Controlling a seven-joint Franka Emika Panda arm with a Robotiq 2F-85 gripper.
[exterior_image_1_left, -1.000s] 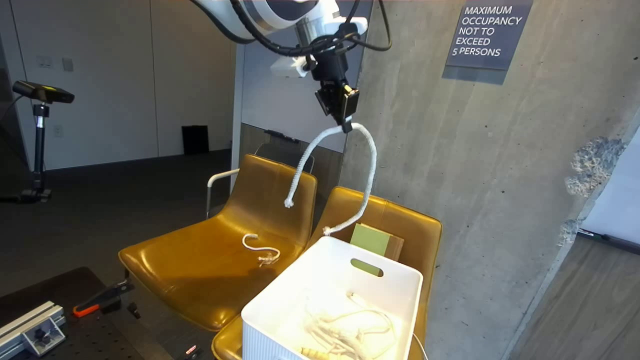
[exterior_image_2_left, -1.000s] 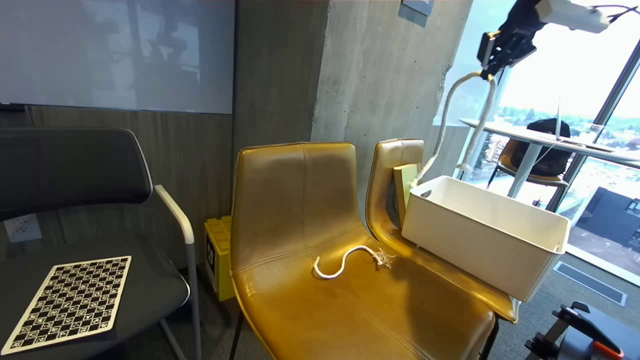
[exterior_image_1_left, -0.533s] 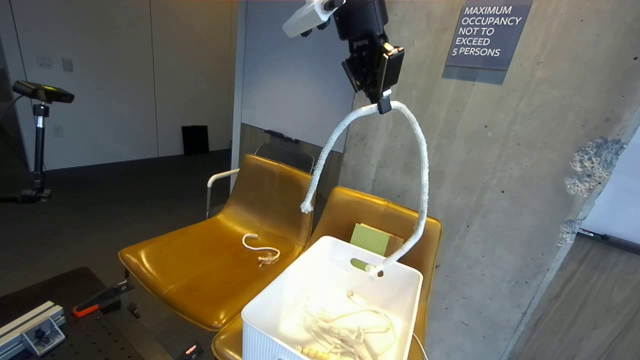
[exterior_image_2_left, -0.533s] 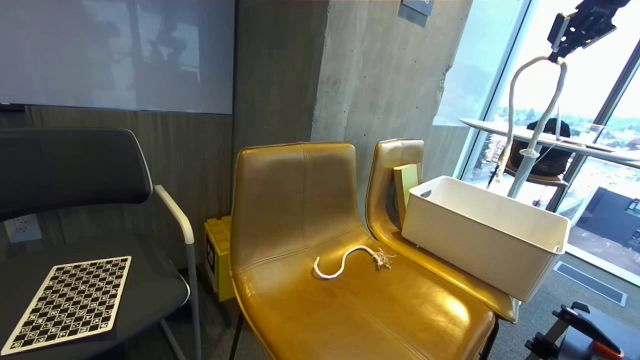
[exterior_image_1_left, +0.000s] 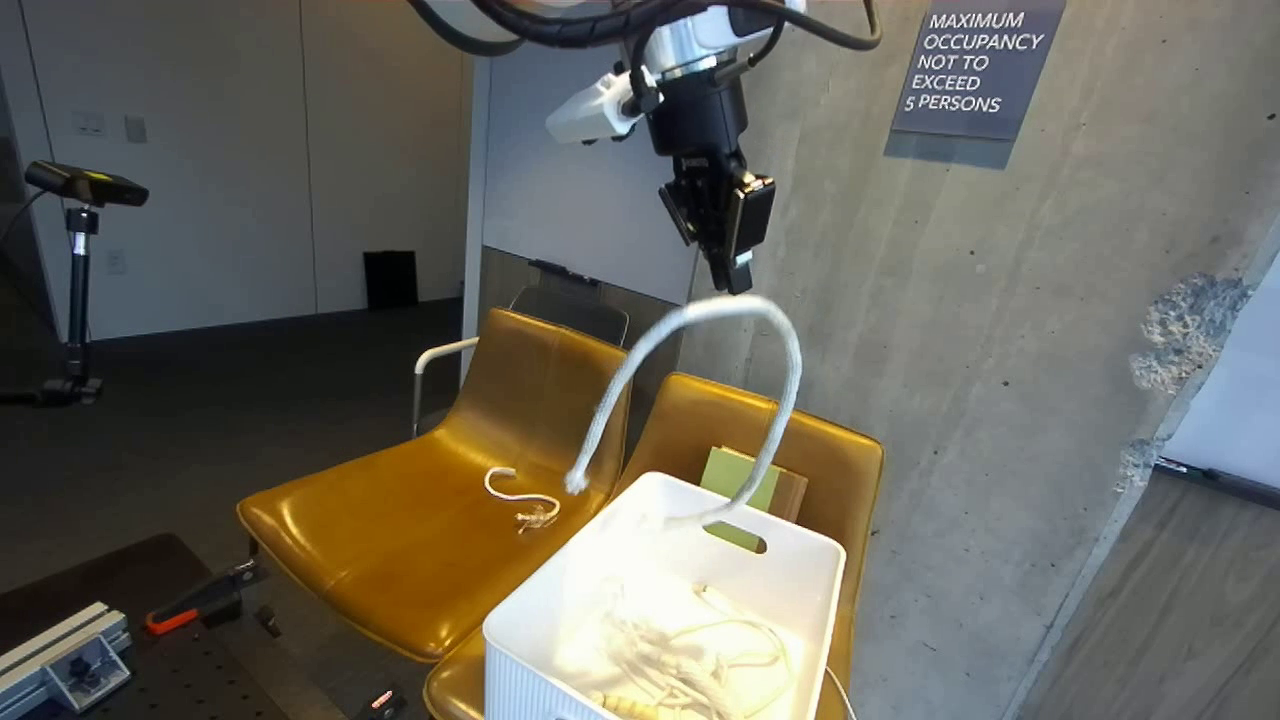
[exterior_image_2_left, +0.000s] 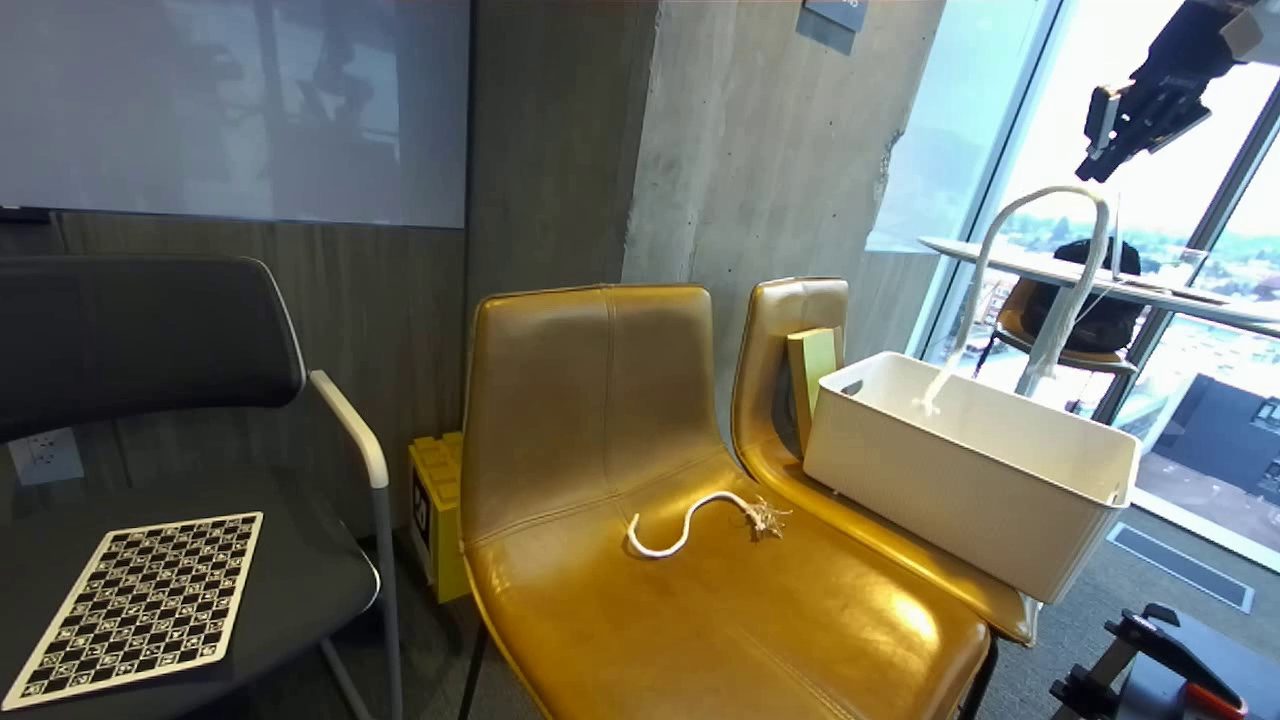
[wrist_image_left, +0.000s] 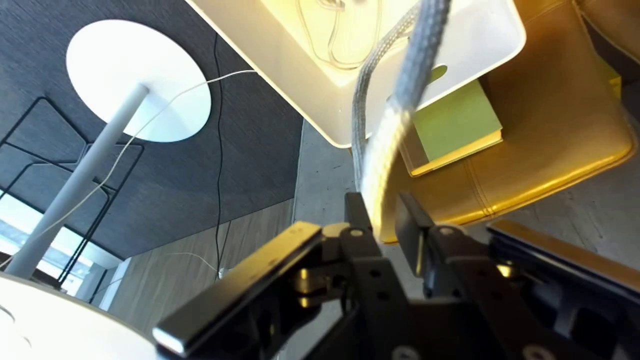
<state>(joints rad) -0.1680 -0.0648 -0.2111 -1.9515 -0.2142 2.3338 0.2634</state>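
My gripper (exterior_image_1_left: 737, 281) points down above the white bin (exterior_image_1_left: 535, 680), its fingers a little apart. Just under the fingertips, a thick white rope (exterior_image_1_left: 715, 308) arches in the air, with a small gap to the gripper in both exterior views. Its ends hang down, one reaching into the bin area and blurred. In the wrist view the rope (wrist_image_left: 402, 100) runs away from between the fingers (wrist_image_left: 356, 207), not pinched. Inside the bin lie tangled pale cords (exterior_image_1_left: 680, 665). A short white rope (exterior_image_2_left: 655, 553) with a frayed end rests on the neighbouring tan chair.
The bin stands on a tan chair (exterior_image_1_left: 850, 460), with a green book (exterior_image_1_left: 728, 478) between bin and backrest. Another tan chair (exterior_image_2_left: 600, 400) is beside it. A concrete wall (exterior_image_1_left: 1000, 400) rises behind. A dark table with tools (exterior_image_1_left: 190, 610) is in the near corner.
The gripper carried the rope over the bin, then came lower. Its fingers have parted slightly and let go of the rope, which has dropped just below them.
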